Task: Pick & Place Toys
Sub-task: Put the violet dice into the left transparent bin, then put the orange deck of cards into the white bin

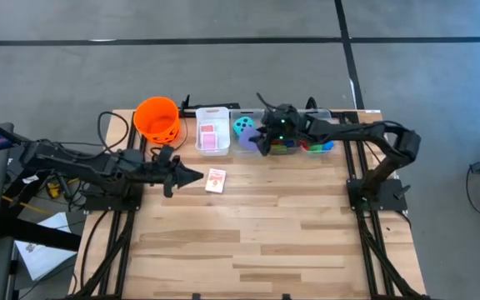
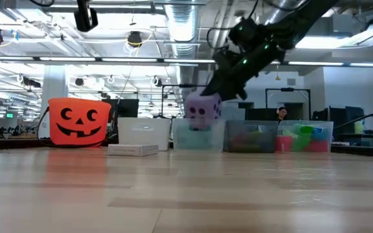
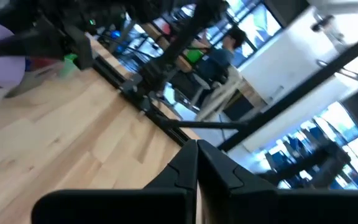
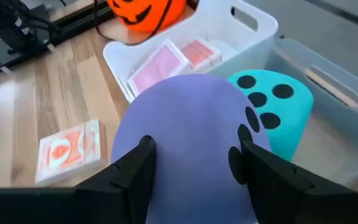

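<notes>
My right gripper (image 4: 194,155) holds a purple dotted die (image 4: 191,124), held up over a clear bin (image 2: 199,137) in which a teal die (image 4: 275,106) lies. Pink-backed cards (image 4: 166,62) lie in the white bin (image 1: 212,133) beside it. Coloured bricks (image 1: 307,145) fill another clear bin to the right. A boxed card deck (image 1: 216,180) lies flat on the table. My left gripper (image 1: 194,176) is shut with nothing in it, pointing level toward the deck from the left. My right gripper pinches the purple die between its two fingers (image 4: 135,168) by two opposite sides (image 4: 157,146). The fingers come slanting down from the table's right. The die (image 2: 203,110) is raised, its lower part about level with the clear bin's rim.
An orange pumpkin bucket (image 1: 157,118) stands at the far left of the row of bins along the table's far edge. The wooden table (image 1: 257,242) stretches bare toward its near edge. A person shows far off in the room behind.
</notes>
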Action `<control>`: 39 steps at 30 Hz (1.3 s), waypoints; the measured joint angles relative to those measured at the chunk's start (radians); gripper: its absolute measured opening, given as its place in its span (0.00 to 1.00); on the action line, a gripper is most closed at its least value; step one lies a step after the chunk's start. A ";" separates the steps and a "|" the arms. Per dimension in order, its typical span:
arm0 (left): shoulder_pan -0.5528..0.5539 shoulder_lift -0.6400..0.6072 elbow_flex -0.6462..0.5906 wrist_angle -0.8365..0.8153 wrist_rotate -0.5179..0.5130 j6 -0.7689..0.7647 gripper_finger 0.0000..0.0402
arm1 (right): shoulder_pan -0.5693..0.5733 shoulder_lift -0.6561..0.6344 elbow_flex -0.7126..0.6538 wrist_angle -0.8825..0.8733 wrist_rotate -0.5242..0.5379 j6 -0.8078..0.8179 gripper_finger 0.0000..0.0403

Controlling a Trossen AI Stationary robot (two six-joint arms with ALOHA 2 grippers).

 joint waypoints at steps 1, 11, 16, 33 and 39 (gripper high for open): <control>0.002 0.005 0.000 0.000 -0.012 -0.008 0.00 | 0.006 0.022 0.005 0.016 -0.005 -0.016 0.51; 0.017 0.015 0.000 0.001 -0.085 -0.088 0.00 | 0.004 0.134 0.024 0.110 -0.023 -0.106 0.61; 0.019 0.015 0.000 0.000 -0.085 -0.092 0.00 | -0.037 0.123 0.100 0.043 -0.152 0.023 0.70; 0.017 0.015 0.000 -0.010 0.036 -0.015 0.00 | 0.041 0.087 0.411 -0.333 -0.251 0.240 0.98; 0.003 0.047 0.001 -0.008 0.043 0.086 0.04 | 0.216 0.083 0.465 -0.428 -0.219 0.290 0.97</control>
